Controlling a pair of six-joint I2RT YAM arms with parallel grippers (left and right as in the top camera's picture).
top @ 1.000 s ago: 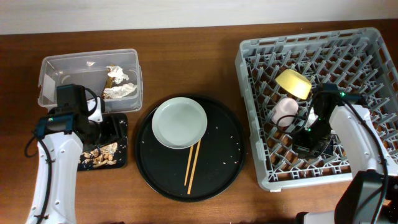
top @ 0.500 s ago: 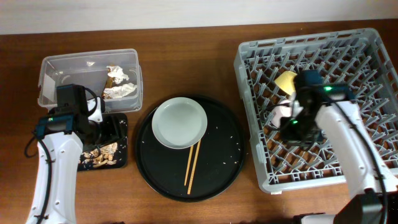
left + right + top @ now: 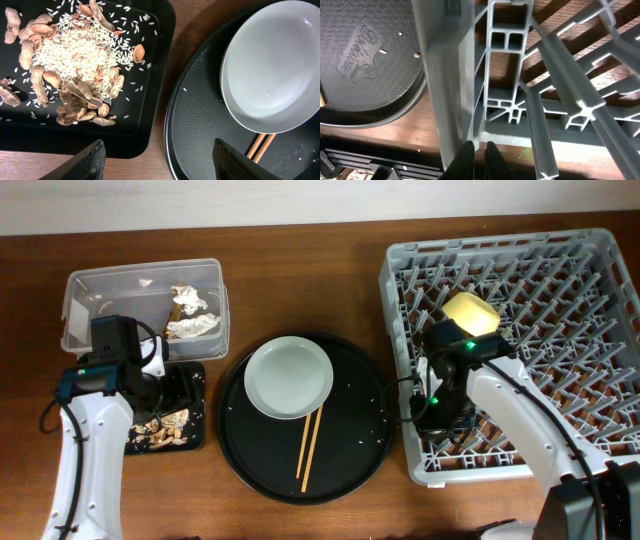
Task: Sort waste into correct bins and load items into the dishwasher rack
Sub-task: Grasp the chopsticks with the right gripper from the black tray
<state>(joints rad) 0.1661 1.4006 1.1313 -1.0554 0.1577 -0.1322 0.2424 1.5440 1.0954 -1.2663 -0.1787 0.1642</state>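
The grey dishwasher rack holds the yellow bowl; the pink and blue cups are hidden. My right gripper is shut and empty, over the rack's left wall; it also shows in the overhead view. The pale plate and chopsticks lie on the round black tray. My left gripper is open and empty, above the gap between the shallow black tray and the round tray. Rice and peanut shells lie in the shallow tray. White tissue pieces and a gold-brown scrap lie in the clear tub.
A few loose crumbs are scattered on the round tray's right side. The plate rests on the upper ends of the chopsticks. Bare wooden table shows in front of the trays and between the round tray and the rack.
My right arm has swung left, from the rack's middle to its left wall. The yellow bowl is uncovered and the pink cup is now hidden. The left arm has not moved.
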